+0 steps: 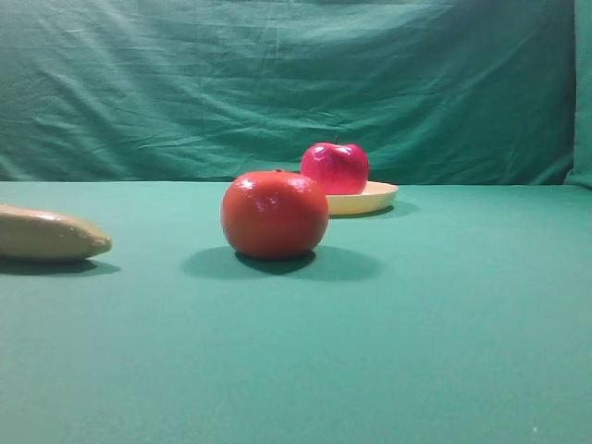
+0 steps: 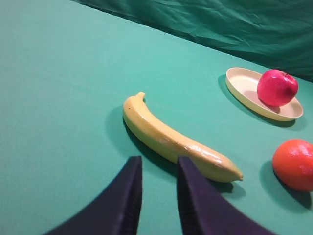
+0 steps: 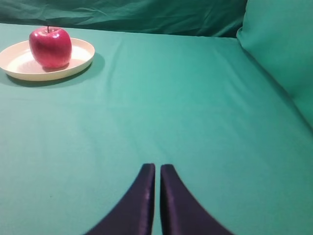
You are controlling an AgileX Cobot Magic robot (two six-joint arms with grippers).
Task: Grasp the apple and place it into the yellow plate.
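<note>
The apple (image 3: 50, 47) is seen sitting upright inside the yellow plate (image 3: 19, 66), so the placing looks done. The right gripper (image 3: 157, 171) is held low over bare cloth, well apart, fingers pressed nearly together and empty. The left gripper (image 2: 157, 169) is kept slightly parted, empty, just short of the banana (image 2: 173, 139). The orange-red tomato-like fruit (image 1: 274, 214) is left untouched.

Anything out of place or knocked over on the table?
Nothing stands out. The apple sits upright in the plate, stem up. The orange-red fruit and the banana rest on the cloth, apart from each other and from the plate. No spill or damage shows.
</note>
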